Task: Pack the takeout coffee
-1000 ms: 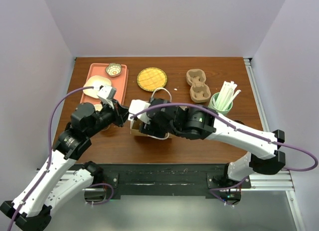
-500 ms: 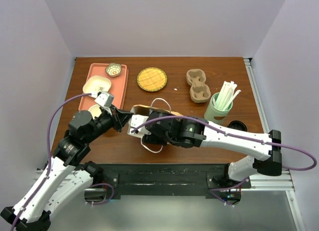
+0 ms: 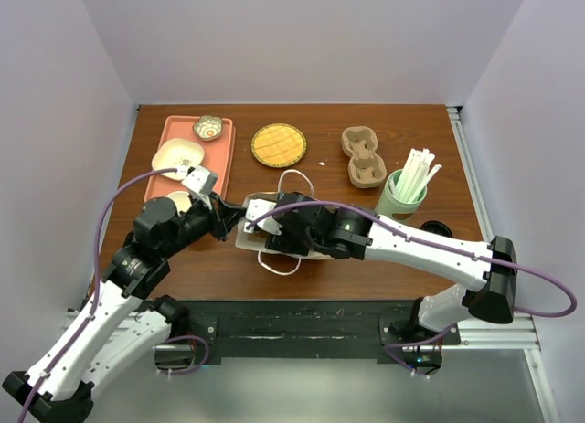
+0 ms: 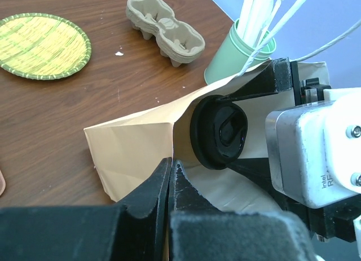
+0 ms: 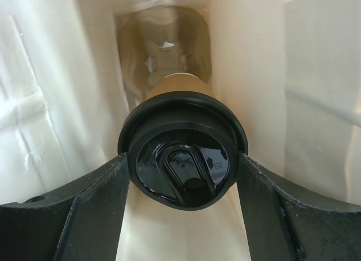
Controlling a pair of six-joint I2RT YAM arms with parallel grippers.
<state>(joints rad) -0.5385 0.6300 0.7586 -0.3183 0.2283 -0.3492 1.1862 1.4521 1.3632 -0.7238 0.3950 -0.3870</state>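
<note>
Although its tan body is mostly hidden behind the black lid, takeout coffee lies inside the mouth of paper bag, held at the lid rim by right pincer, jaws wide around it. Left pincer is closed tight on the bag's lip. From above, the right arm covers the cup. Nearby on worktop: green straw cup, pulp carrier, woven mat.
</note>
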